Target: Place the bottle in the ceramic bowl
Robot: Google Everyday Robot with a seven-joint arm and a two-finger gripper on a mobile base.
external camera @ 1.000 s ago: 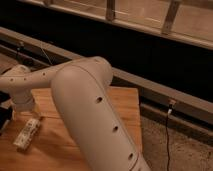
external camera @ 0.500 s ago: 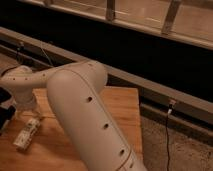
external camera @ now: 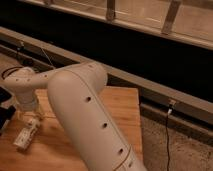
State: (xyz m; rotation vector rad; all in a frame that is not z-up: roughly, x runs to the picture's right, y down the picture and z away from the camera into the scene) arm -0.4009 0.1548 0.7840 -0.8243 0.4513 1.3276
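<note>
Rightward, the table's (external camera: 121, 106) bare wood reaches its edge; near the left edge the gripper (external camera: 34, 119) hangs released over the slim, white, flat-lying bottle (external camera: 24, 137).

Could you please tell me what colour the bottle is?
The bottle is white, in the camera view; the gripper hangs just above it.

Small white bottle (external camera: 25, 137) lying on its side, far left of worktop (external camera: 120, 110), angled diag.; claw (external camera: 34, 120) right at its upper end.
</note>
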